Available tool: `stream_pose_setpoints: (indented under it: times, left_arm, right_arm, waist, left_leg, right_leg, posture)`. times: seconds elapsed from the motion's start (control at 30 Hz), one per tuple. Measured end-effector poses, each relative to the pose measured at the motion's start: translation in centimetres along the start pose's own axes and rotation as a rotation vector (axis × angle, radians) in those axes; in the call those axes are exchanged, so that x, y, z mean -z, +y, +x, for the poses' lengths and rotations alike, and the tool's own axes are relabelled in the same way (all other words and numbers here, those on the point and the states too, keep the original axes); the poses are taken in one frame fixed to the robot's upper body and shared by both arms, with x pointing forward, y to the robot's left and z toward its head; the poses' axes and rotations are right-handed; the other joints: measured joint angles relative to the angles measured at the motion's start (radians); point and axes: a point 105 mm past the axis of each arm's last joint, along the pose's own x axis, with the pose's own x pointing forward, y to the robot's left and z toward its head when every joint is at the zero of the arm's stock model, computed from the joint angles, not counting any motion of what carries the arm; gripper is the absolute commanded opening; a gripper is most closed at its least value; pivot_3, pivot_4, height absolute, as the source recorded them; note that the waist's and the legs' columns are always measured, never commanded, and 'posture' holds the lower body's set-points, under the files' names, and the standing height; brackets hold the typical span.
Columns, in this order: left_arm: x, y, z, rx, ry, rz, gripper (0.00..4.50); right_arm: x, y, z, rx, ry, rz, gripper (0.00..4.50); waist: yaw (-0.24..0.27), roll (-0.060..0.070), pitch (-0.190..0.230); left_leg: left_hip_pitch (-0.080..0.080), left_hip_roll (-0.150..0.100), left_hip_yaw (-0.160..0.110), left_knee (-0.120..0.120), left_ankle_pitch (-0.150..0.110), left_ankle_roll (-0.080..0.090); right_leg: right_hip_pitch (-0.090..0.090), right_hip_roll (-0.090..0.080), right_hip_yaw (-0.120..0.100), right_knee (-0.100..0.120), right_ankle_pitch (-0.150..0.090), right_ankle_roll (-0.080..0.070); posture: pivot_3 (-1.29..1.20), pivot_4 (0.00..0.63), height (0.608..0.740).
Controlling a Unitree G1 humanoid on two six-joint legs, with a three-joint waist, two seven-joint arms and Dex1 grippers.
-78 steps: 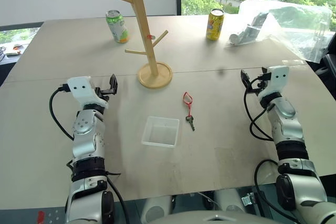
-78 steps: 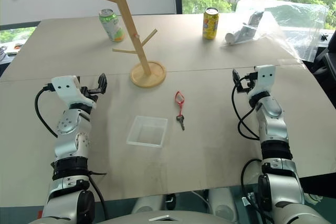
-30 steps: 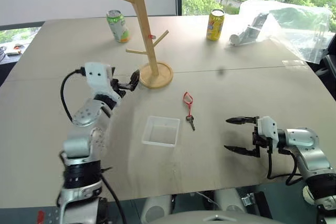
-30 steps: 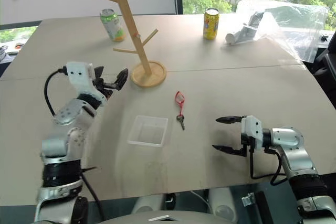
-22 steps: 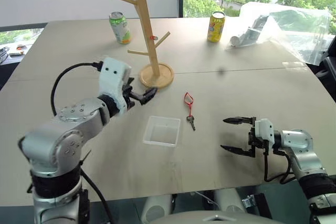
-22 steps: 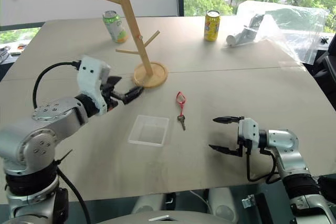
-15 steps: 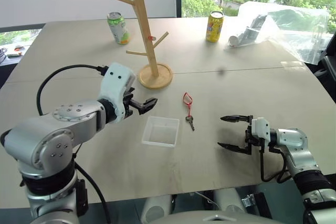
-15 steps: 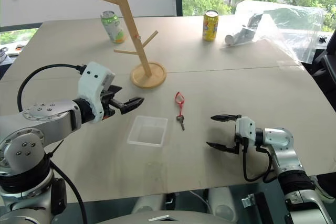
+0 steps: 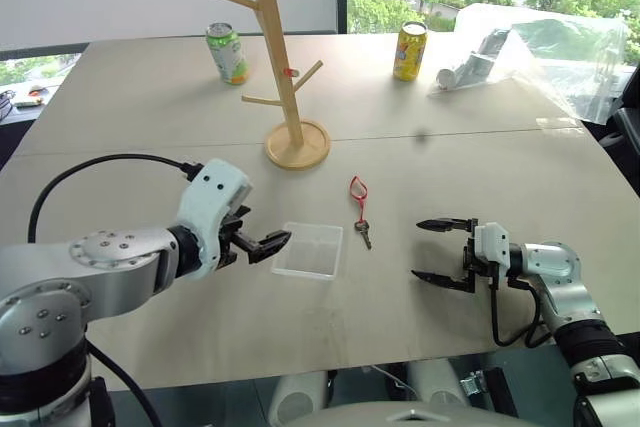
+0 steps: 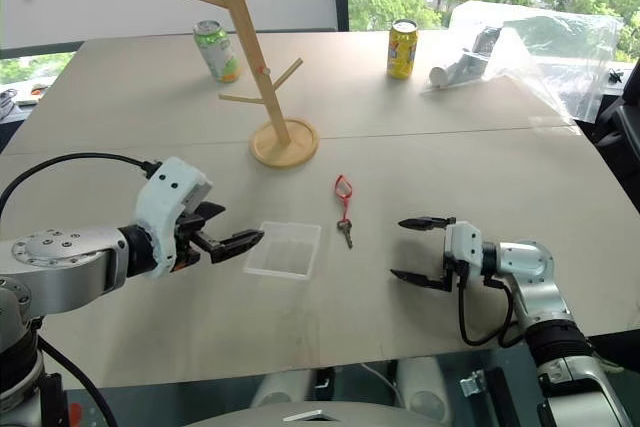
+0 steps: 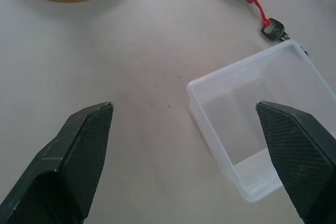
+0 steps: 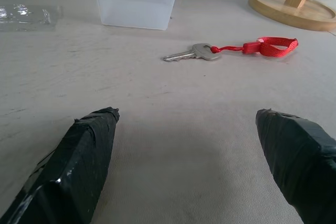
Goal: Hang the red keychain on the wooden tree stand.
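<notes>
Risk is building: both grippers (image 9: pixel 443 252) (image 9: pixel 268 245) are gaping empty, red keychain (image 9: pixel 358 203) is lying flat on worktop (image 9: pixel 480 162), so fingers could skid off.

Count of things on the table (image 9: pixel 130 97)

Taking the wooden tree stand (image 9: pixel 283 67) as the landmark, there is one such stand. Two soda cans stand behind it: one green can (image 9: pixel 227 52) toward the robot's left and one yellow can (image 9: pixel 409 49) toward the robot's right. One red keychain (image 9: pixel 358 209) lies in front of the stand, toward the right, with one key on it. One clear plastic tray (image 9: pixel 310 250) sits in front of the stand. One clear plastic bag (image 9: pixel 545 42) lies far right of it. Two grippers are in view, one left gripper (image 9: pixel 262 244) and one right gripper (image 9: pixel 432 250).
</notes>
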Motion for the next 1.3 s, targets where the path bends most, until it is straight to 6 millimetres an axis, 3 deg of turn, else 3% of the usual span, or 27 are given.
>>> stream_pose_setpoints:
  times: [0.27,0.43,0.57,0.93,1.03,1.2,1.3]
  left_arm:
    - [1.0,0.4,0.6,-0.07,0.055,-0.008,4.5]
    - [2.0,-1.8,3.0,-0.021,0.072,-0.034,4.5]
    - [2.5,-2.3,4.1,-0.032,0.091,-0.039,4.5]
    - [1.6,-0.2,5.0,-0.157,0.071,-0.009,4.5]
    - [1.6,-0.1,5.1,-0.163,0.066,-0.015,3.77]
    - [1.7,-0.4,5.4,-0.145,0.069,-0.024,1.32]
    - [1.7,-0.4,5.5,-0.139,0.069,-0.029,0.1]
  right_arm:
    - [0.0,-0.2,0.1,0.017,-0.001,-0.002,4.47]
    - [-0.1,-0.4,0.3,0.041,-0.006,-0.006,4.47]
    - [-0.2,-0.4,0.3,0.054,-0.007,-0.009,4.47]
    - [-0.3,-0.3,0.0,0.077,0.001,-0.005,4.47]
    - [-0.3,-0.3,0.0,0.083,0.001,-0.003,4.5]
    - [-0.4,-0.4,0.0,0.084,0.002,-0.007,4.5]
    - [-0.4,-0.4,0.0,0.085,0.002,-0.007,4.5]
  waist:
    - [0.001,0.0,0.0]
    - [0.008,0.0,0.0]
    - [0.013,0.0,0.0]
    - [0.018,0.0,0.0]
    - [0.018,0.0,0.0]
    - [0.018,0.0,0.0]
    - [0.018,0.0,0.0]
  left_leg:
    - [0.0,0.0,0.0,0.0,0.0,0.0]
    - [0.0,0.0,0.001,0.0,0.0,0.0]
    - [0.0,-0.001,0.001,0.0,0.0,0.0]
    - [-0.001,-0.001,0.001,0.0,0.0,0.0]
    - [-0.001,-0.001,0.001,-0.001,0.0,0.0]
    - [-0.001,-0.001,0.001,0.0,0.0,0.0]
    - [-0.001,-0.001,0.001,0.0,0.0,0.0]
  right_leg:
    - [0.0,-0.001,0.0,-0.001,0.0,0.0]
    - [0.0,-0.001,0.001,-0.001,0.0,0.0]
    - [0.0,0.0,0.001,-0.002,0.0,0.0]
    - [0.0,0.0,0.0,-0.002,0.0,0.0]
    - [0.0,0.0,0.0,-0.003,0.0,0.0]
    - [0.0,0.0,0.0,-0.003,0.0,0.0]
    - [0.0,0.0,0.0,-0.003,0.0,0.0]
  posture:
    - [0.0,0.15,0.74]
    - [0.0,0.15,0.74]
    - [0.0,0.15,0.74]
    - [0.0,0.15,0.74]
    - [0.0,0.15,0.74]
    - [0.0,0.15,0.74]
    - [0.0,0.15,0.74]
